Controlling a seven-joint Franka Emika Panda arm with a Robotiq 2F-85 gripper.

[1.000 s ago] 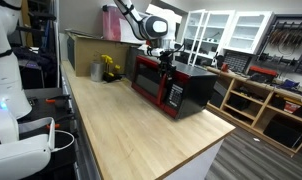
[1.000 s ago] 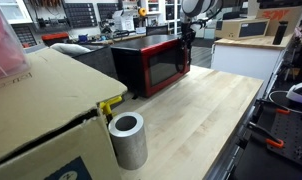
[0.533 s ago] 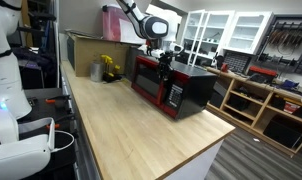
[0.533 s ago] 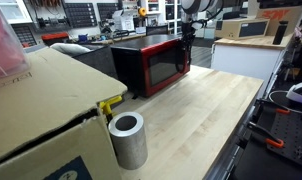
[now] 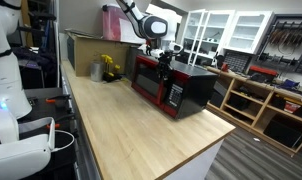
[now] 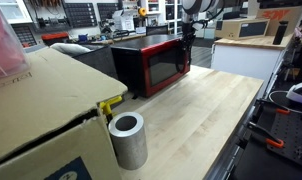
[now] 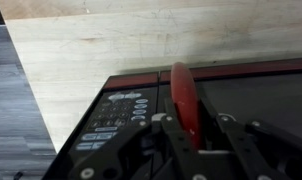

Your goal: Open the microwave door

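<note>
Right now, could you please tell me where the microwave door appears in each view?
In an exterior view: microwave door, just above centre.
In an exterior view: door above centre, red-framed.
Wrist view: door lower right, dark glass.
Shared landmark: the light wooden countertop before it.

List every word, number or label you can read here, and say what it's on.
No text here is legible.
Microwave control panel: rows of small print and button labels, too blurred to read.
Cardboard box: dark printed patch at the picture's bottom edge, cut off and unreadable.
Elsewhere: no signs or brands can be made out.
</note>
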